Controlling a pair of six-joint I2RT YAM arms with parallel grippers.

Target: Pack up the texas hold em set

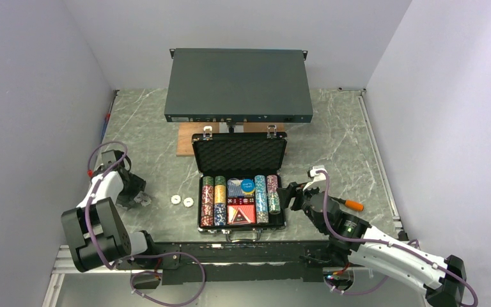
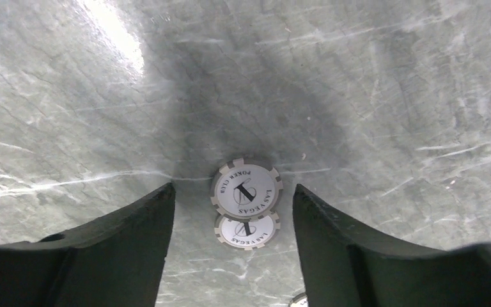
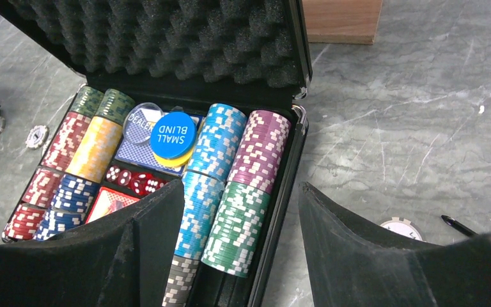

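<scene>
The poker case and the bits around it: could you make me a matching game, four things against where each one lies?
Things
1. SMALL BLIND disc
2. white poker chips
3. orange-handled screwdriver
4. wooden board

Places
A. on the table, right of the case
B. behind the case's raised lid
C. on the card deck inside the case
D. on the bare table, left of the case

Pairs: 1-C, 2-D, 3-A, 4-B
</scene>
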